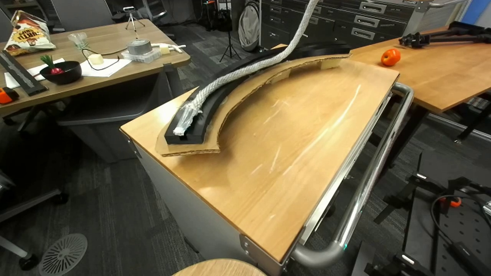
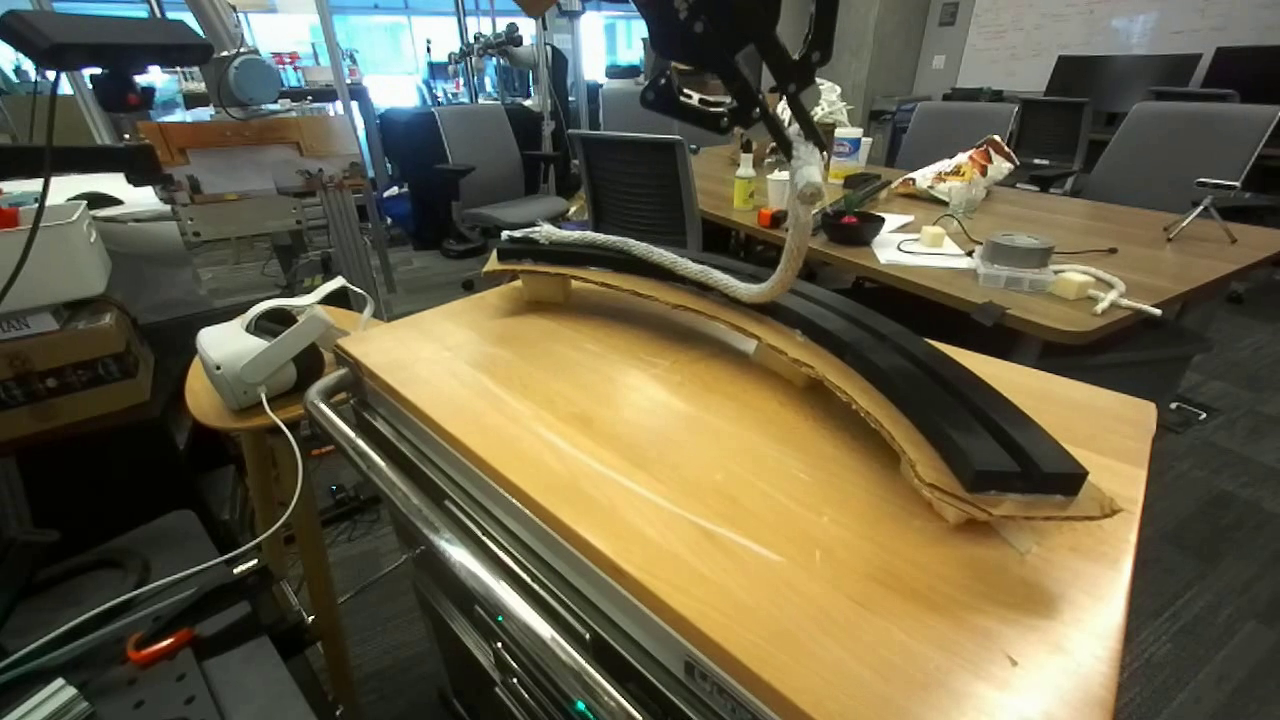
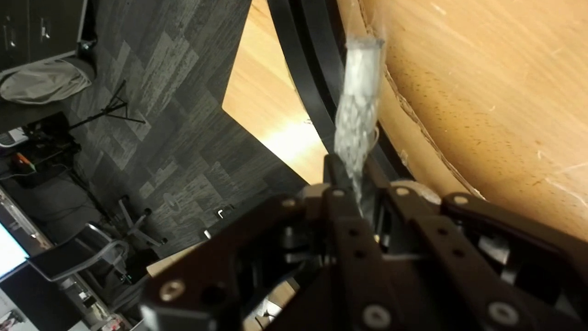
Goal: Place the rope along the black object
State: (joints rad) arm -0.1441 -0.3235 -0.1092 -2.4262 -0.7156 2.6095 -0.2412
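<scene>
Gripper (image 3: pixel 353 166) was clamped on the rope (image 1: pixel 245 71) near its raised end, above the tabletop (image 1: pixel 291 126). The lower taped end (image 1: pixel 187 117) lay on the black arc (image 2: pixel 890 365), near the tabletop's left corner in an exterior view. Rope followed the arc to roughly midway, then bent up to the gripper. Arc sat on cardboard (image 1: pixel 211 142), bowing toward the edge opposite the metal rail (image 1: pixel 364 191). Couldn't tell if rope was seated in the groove (image 3: pixel 312 55)

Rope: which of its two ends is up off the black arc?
The held end: the gripper pinches the rope just behind it, raised off the black arc. The other end lies on the arc in both exterior views.
</scene>
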